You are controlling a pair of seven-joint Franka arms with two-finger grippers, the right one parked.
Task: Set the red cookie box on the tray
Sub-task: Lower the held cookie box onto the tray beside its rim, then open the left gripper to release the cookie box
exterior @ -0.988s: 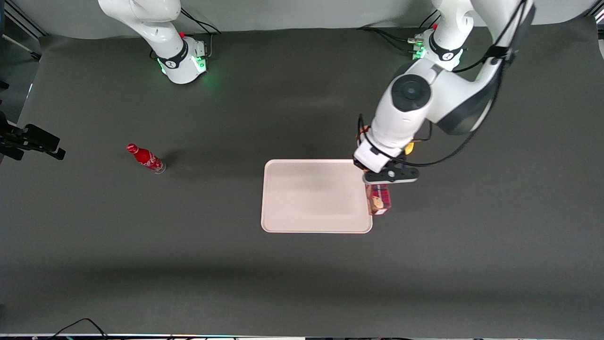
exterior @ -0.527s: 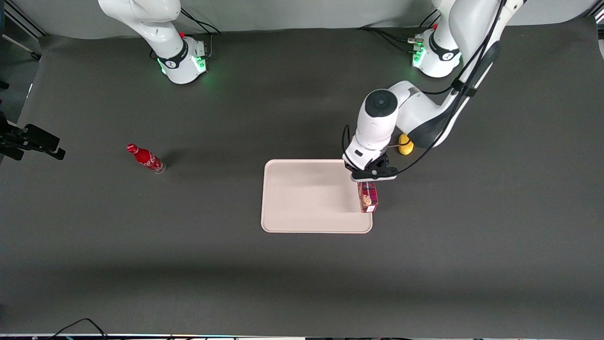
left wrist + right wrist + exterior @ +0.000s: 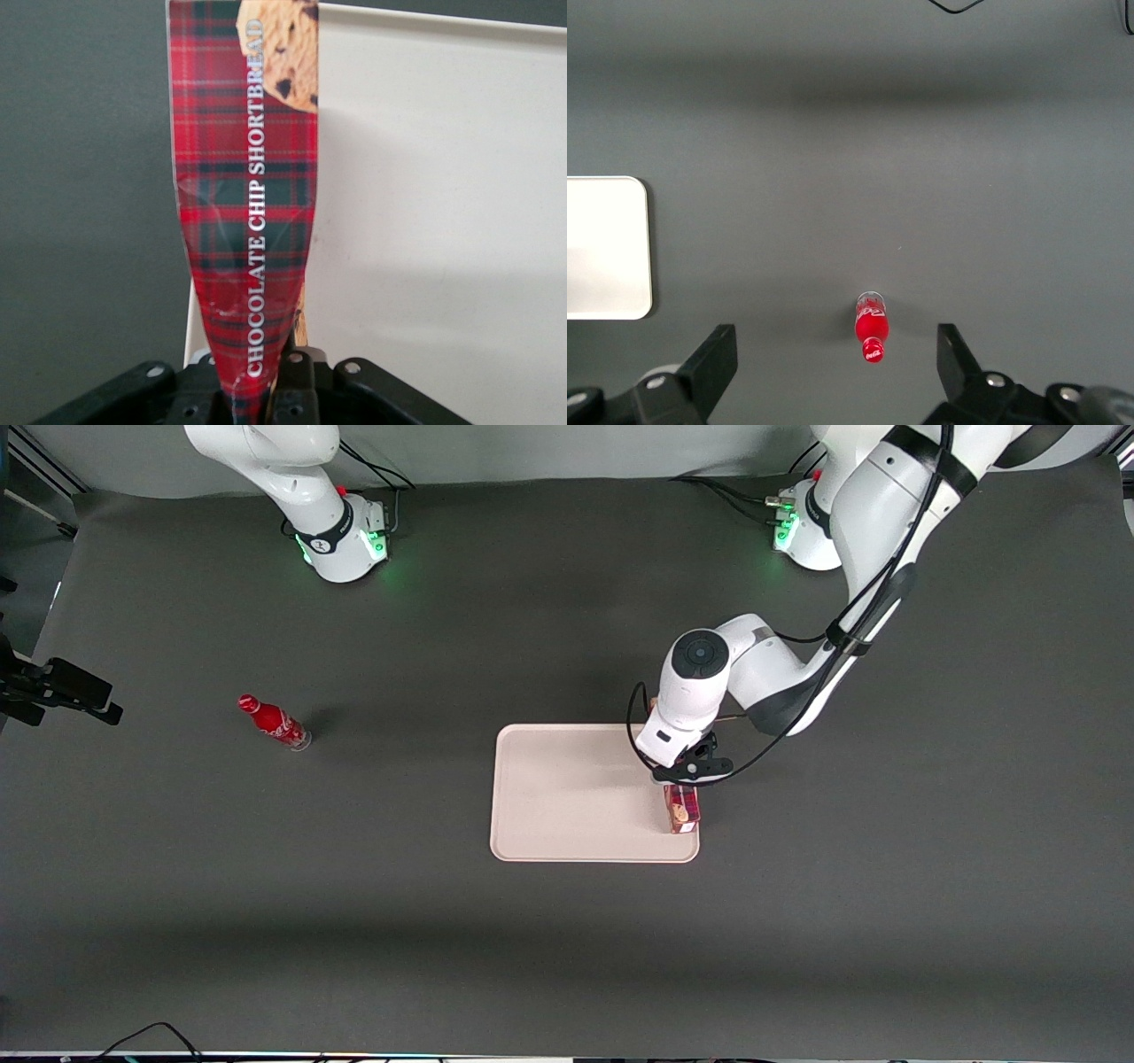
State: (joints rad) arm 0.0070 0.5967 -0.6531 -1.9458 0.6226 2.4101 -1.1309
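The glossy white-shelled working arm (image 3: 753, 664) carries dark grey joint caps, looped black cables and a green-lit base — ending in the black two-finger gripper (image 3: 684, 775) with visible screw holes.

You get even, diffuse light from overhead, with no hard glare on the matte dark worktop (image 3: 266, 921). Soft shadows fall beside the small red bottle (image 3: 273, 722) and under the working arm onto the tray (image 3: 567, 841). Green lamps glow at both arm bases. From the wrist, the red cookie box (image 3: 244, 221) is sharp mid-length, and the tool (image 3: 261, 403) gripping it sits dark and soft.
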